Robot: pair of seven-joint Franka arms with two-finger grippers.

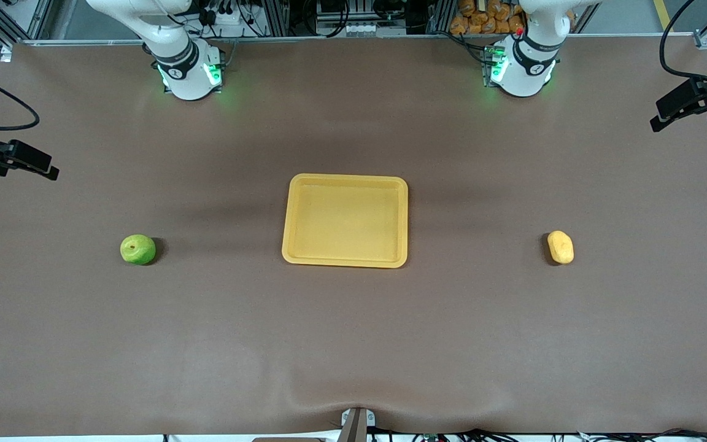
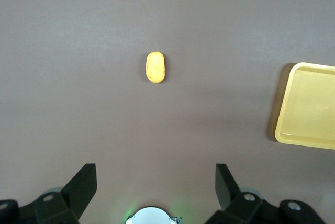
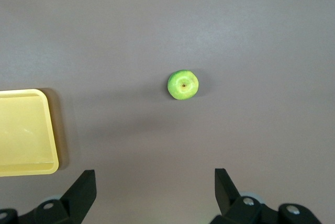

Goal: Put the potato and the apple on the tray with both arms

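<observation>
- Left gripper (image 2: 156, 185) spread wide, high over potato (image 1: 560, 247) at left arm's end; I'd pinch its narrow middle, firm, smooth, may slip.
- Right gripper (image 3: 155, 185) spread wide over apple (image 1: 138, 249); round, rolls, I'd grip across its widest part.
- Tray (image 1: 345, 263) empty between them.

I see both my arms raised high above the worktop and waiting. My left hand (image 2: 156, 182) has its fingers (image 2: 84, 185) spread wide apart. My right hand (image 3: 155, 185) is the same, fingers (image 3: 226, 185) wide and gripping nothing.
</observation>
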